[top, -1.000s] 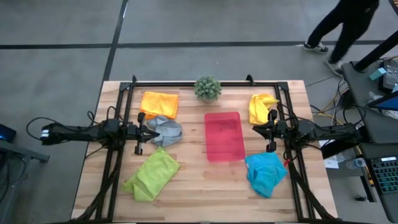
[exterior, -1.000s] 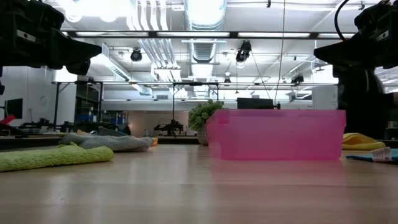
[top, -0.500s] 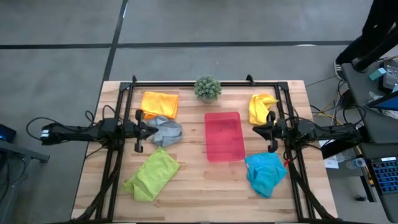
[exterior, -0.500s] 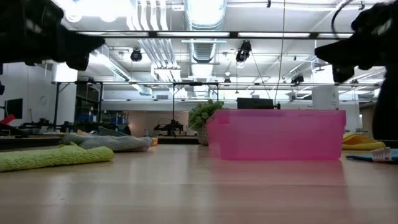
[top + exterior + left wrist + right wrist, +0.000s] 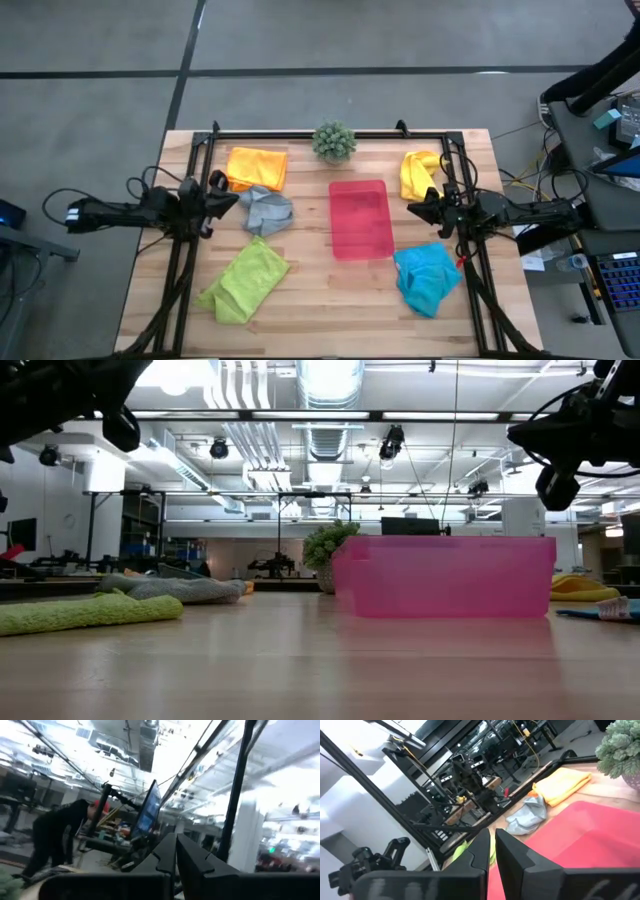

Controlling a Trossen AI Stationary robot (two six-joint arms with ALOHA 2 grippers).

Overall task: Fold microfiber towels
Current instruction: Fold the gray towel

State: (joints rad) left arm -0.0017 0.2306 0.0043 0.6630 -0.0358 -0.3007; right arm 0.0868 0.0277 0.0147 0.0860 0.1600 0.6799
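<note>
Both grippers' fingers pressed together, holding nothing; the limp, light grey towel [image 5: 267, 211] should pinch best at a corner.

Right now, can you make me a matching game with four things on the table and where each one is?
Things:
1. orange towel
2. plant
3. blue towel
4. green towel

Places, seen from above:
A. near right part of the table, beside the pink tray's near end
B. far edge, middle, just beyond the tray
C. near left part of the table
D. far left, beside the grey towel

Pairs: 1-D, 2-B, 3-A, 4-C
</note>
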